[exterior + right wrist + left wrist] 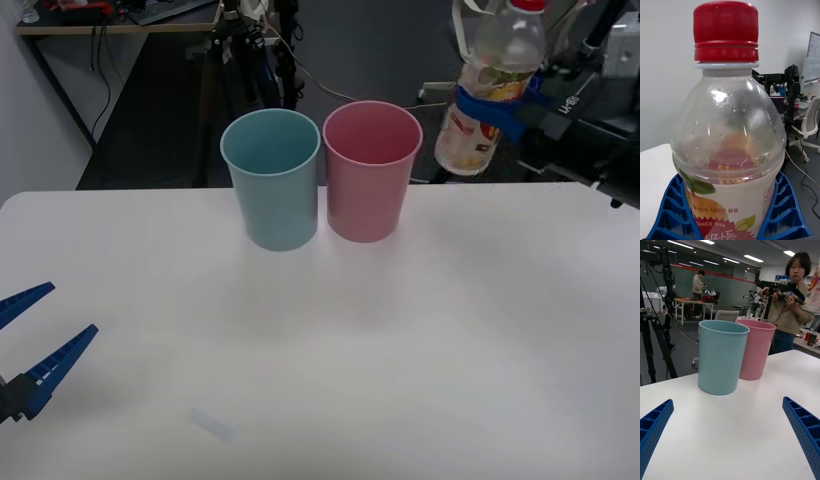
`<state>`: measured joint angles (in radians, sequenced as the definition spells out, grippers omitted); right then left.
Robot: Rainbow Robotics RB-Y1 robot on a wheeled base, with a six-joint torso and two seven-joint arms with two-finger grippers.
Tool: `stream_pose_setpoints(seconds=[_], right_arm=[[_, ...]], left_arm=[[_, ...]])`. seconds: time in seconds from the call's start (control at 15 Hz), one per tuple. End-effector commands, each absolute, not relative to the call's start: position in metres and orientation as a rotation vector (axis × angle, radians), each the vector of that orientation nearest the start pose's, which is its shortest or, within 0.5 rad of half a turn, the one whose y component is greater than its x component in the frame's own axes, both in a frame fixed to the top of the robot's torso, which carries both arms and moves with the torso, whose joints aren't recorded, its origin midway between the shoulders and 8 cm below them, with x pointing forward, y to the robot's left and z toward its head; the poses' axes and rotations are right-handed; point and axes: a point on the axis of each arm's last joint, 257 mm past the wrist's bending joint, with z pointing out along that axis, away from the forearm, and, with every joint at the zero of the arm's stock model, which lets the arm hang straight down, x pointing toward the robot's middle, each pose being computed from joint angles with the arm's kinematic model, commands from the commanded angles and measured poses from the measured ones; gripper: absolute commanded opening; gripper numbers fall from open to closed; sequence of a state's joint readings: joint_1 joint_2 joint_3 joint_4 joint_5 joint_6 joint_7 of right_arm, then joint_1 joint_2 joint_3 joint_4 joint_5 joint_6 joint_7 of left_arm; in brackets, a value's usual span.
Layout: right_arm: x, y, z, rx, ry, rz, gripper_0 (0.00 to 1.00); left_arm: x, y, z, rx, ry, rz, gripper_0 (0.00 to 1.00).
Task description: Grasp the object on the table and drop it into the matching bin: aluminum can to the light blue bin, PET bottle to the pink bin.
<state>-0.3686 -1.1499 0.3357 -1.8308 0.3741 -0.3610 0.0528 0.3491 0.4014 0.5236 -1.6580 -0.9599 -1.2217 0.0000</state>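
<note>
So the white bench [480, 330] takes up most of the front view, and the two bins stand side by side near its far edge, touching or close to it: light blue bin [272, 178] on the robot's left, pink bin [371, 170] on its right. The bottle [490, 90] isn't on the bench anymore, it's up in the air off to the right of the pink bin and higher than its rim, roughly over the bench's far edge. It's standing close to upright, red cap on top, maybe leaning a touch. The right pincer [492, 105] has it clamped around the middle, blue ribbed fingers [672, 210] pressed against either side of the label, so it's closed snug on the bottle and nothing looks like it's slipping. What matters for the drop, I'd say: the pink bin's mouth sits to the left of and below the bottle, so the right arm needs to slide it leftward until it hangs over that opening, not past it to the blue one right next door. The left pincer [30, 340] is parked low at the near left corner, fingers spread wide and holding nothing, well apart from both bins.
</note>
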Motion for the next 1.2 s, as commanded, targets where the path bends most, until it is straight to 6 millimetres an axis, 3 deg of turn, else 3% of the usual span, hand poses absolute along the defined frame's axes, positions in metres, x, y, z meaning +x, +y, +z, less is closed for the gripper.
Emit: stream_pose_setpoints(seconds=[0.07, 0.67, 1.2], right_arm=[[0.531, -0.151, 0.033, -0.727, 1.328, 0.618, 0.00], [0.606, -0.109, 0.028, -0.721, 1.329, 0.610, 0.00], [0.635, -0.081, 0.008, -0.712, 1.356, 0.605, 0.00]], left_arm=[[0.342, 0.330, -0.169, 0.465, 1.441, -0.567, 1.00], [0.342, 0.330, -0.169, 0.465, 1.441, -0.567, 1.00], [0.342, 0.330, -0.169, 0.465, 1.441, -0.567, 1.00]])
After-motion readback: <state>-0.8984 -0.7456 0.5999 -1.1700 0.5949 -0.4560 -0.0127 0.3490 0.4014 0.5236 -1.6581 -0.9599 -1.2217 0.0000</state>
